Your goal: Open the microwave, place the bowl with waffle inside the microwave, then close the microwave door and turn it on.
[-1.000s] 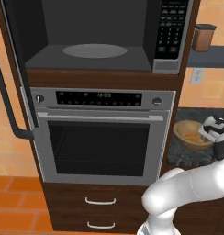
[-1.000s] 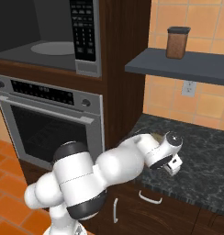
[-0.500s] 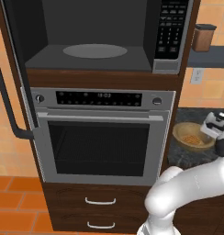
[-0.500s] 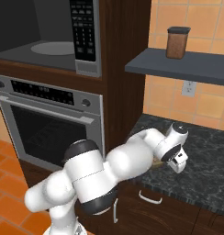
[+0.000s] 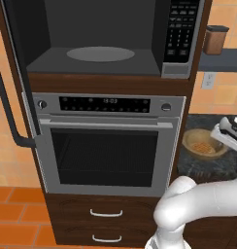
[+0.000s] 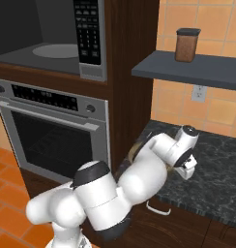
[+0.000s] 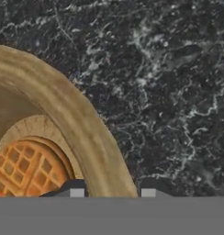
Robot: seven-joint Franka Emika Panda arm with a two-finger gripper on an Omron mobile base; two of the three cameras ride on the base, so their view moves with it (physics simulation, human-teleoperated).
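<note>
The microwave (image 5: 106,39) stands open, its grey cavity and round turntable (image 5: 100,53) bare, and the microwave door (image 5: 18,58) is swung out to the left with its black bar handle (image 5: 6,107). On the dark counter to the right sits the tan wooden bowl (image 5: 204,144) holding the orange waffle (image 5: 204,147). In the hand view the bowl (image 7: 72,114) and the waffle (image 7: 26,170) are close up. My gripper (image 7: 112,189) straddles the bowl's near rim, one fingertip inside and one outside, both against the wood.
A silver oven (image 5: 106,146) with a horizontal handle sits under the microwave, with two drawers (image 5: 106,214) below it. A brown canister (image 6: 187,45) stands on the grey shelf (image 6: 197,70) above the black marble counter (image 6: 212,174). The wood cabinet side borders the bowl on the left.
The jaws have narrowed from wide apart to pressing on the bowl's rim. The hand has shifted slightly right over the bowl. The bowl has moved slightly.
</note>
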